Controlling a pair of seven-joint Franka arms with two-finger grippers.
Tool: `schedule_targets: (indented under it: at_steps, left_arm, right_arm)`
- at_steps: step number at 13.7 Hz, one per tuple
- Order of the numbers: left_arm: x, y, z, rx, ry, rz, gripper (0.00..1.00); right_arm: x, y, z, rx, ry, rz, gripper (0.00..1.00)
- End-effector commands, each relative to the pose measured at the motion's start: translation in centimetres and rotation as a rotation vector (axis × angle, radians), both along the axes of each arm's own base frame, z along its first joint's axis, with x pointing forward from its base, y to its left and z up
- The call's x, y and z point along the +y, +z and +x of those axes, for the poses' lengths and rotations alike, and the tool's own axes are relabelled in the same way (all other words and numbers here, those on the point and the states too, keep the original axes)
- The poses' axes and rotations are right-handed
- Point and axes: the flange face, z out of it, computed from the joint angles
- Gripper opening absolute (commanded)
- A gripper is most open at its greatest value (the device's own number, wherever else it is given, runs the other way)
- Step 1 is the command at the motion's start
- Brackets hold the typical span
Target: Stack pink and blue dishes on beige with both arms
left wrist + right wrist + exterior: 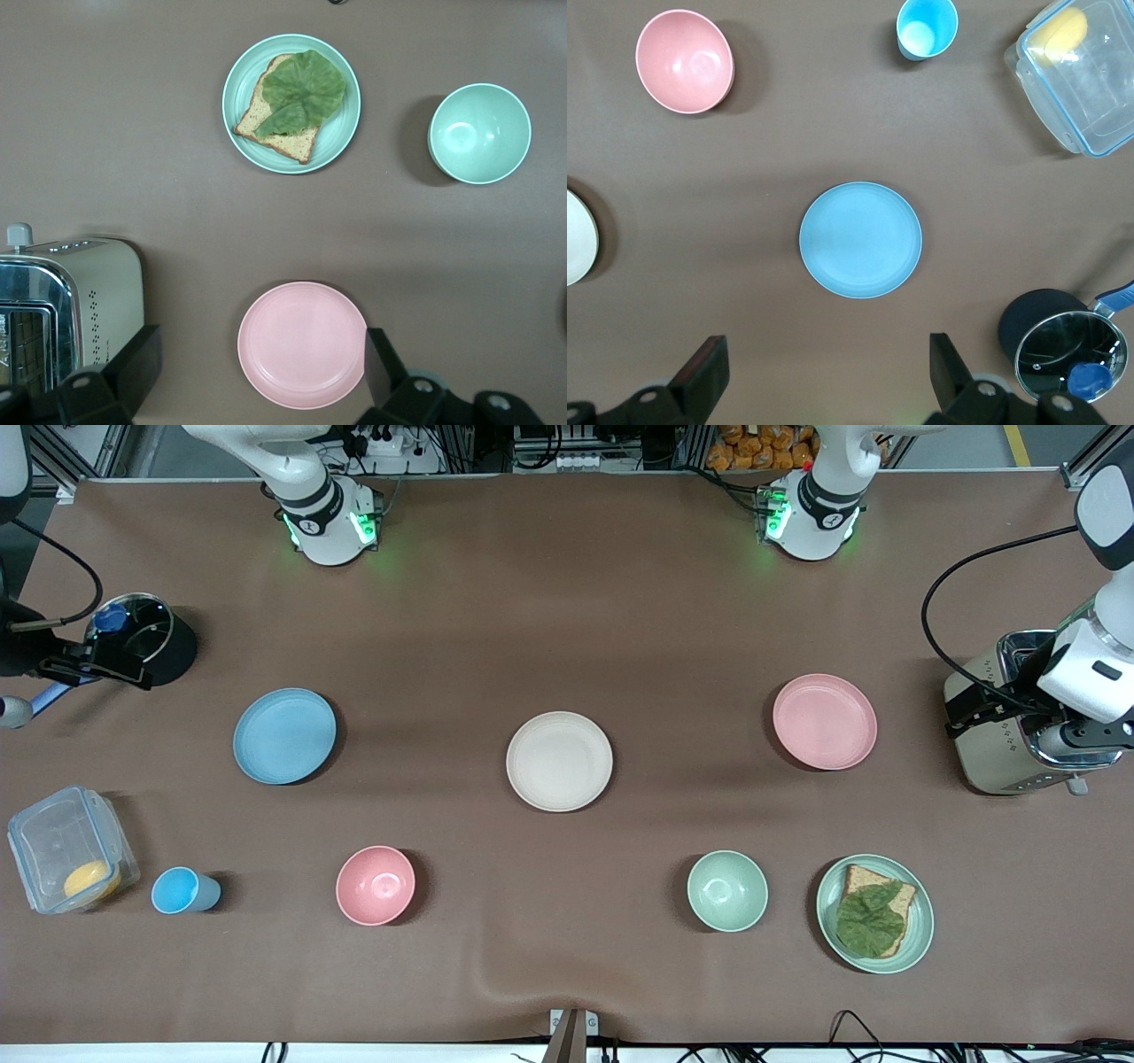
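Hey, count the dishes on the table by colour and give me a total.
Pink: 2, pink plate and pink bowl
Blue: 2, blue plate and blue cup
Green: 2, green plate and green bowl
Beige: 1, beige plate
Total: 7

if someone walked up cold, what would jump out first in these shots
Three matching flat plates lie in a row across the table's middle: the beige plate in the centre, the blue plate toward the right arm's end and the pink plate toward the left arm's end. Next, the green plate with bread and lettuce, nearer the front camera than the pink plate. The left gripper hangs open over the pink plate, the right gripper open near the blue one.
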Motion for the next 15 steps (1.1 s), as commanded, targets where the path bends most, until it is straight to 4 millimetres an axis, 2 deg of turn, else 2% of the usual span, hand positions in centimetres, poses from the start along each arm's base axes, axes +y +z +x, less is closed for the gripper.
schedule_targets:
  at_steps: [1,15]
  left_arm:
    - [0.11,0.53,0.14,0.01,-0.018,-0.007,1.0]
    - [0.19,0.43,-0.03,0.027,-0.016,-0.008,1.0]
  right_arm:
    - [-0.16,0.21,0.03,-0.003,-0.002,-0.005,1.0]
    - [-0.16,0.21,0.03,-0.003,-0.002,-0.005,1.0]
